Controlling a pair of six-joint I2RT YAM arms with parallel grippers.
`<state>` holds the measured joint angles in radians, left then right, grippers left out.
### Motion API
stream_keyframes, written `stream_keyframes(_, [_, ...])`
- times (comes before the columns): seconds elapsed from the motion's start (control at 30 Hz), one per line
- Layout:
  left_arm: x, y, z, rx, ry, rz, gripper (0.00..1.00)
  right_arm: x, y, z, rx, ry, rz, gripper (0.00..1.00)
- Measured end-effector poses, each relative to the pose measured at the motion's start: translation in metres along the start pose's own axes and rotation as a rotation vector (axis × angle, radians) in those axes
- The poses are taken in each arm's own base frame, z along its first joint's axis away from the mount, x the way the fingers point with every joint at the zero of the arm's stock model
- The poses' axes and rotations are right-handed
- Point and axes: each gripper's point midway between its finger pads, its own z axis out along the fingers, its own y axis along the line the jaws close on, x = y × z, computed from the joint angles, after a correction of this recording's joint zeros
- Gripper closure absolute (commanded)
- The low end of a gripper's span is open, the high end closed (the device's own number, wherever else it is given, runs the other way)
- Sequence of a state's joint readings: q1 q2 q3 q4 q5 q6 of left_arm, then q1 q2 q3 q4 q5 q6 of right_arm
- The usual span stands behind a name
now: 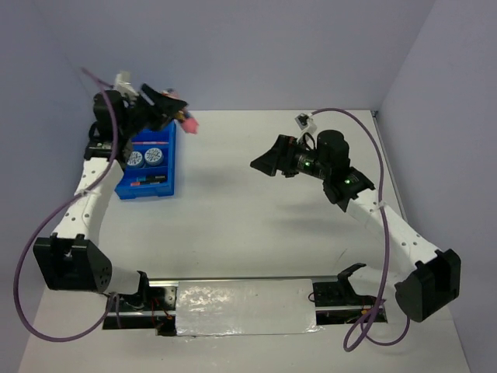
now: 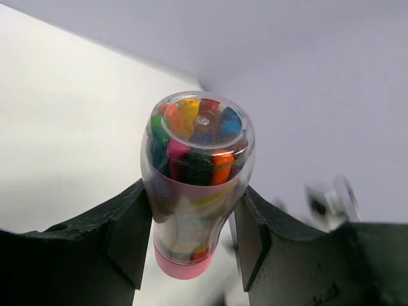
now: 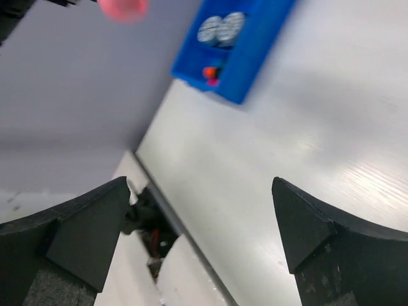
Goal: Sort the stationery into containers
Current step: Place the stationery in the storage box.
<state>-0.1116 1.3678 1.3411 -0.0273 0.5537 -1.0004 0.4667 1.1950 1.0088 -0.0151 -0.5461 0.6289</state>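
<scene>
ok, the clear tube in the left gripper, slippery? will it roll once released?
Probably stiff: the tube shows no denting where the left gripper clamps it. Its glossy, waisted wall looks slippery, so it might creep. Round in section, it would likely roll if laid flat; the blue tray walls should stop it.

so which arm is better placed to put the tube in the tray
Left. The left gripper holds the pink-capped tube near the blue tray; the right gripper is open, empty, farther off.

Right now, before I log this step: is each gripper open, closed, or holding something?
Left gripper: closed on the clear plastic pink-capped tube, which is filled with coloured sticks.
Right gripper: open, holding nothing.
</scene>
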Motion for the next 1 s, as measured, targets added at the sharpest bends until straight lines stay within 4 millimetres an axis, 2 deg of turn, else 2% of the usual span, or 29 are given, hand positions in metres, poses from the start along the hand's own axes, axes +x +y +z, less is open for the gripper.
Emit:
stream_keyframes(0.1, [-0.080,0.086,-0.022,-0.269,-0.283,-0.113,1.00,-0.004,-0.017,-0.018,0.129,-0.039,0.003,0.00])
stream_keyframes(0.13, [-0.103,0.119,-0.032,-0.359,-0.380,-0.168,1.00,-0.003,-0.017,-0.024,0.150,-0.046,0.003,0.00])
stream_keyframes(0.17, [-0.117,0.144,-0.038,-0.419,-0.443,-0.210,1.00,-0.004,-0.016,-0.029,0.161,-0.055,-0.001,0.00])
stream_keyframes(0.27, [-0.144,0.211,-0.040,-0.550,-0.591,-0.326,1.00,0.001,-0.015,-0.043,0.183,-0.070,-0.004,0.00])
stream_keyframes(0.43, [-0.172,0.297,0.003,-0.658,-0.664,-0.401,1.00,0.015,-0.011,-0.061,0.197,-0.058,0.005,0.00])
stream_keyframes(0.53, [-0.183,0.329,0.019,-0.677,-0.700,-0.428,0.99,0.019,-0.008,-0.069,0.199,-0.054,0.007,0.00])
stream_keyframes(0.67, [-0.189,0.351,0.023,-0.678,-0.753,-0.478,1.00,0.026,-0.007,-0.077,0.211,-0.036,0.012,0.00])
stream_keyframes(0.8, [-0.197,0.360,0.028,-0.654,-0.790,-0.505,0.98,0.034,-0.012,-0.079,0.234,-0.005,0.018,0.00])
stream_keyframes(1.0, [-0.196,0.364,0.031,-0.631,-0.819,-0.541,0.92,0.044,-0.024,-0.074,0.261,0.052,0.028,0.00])
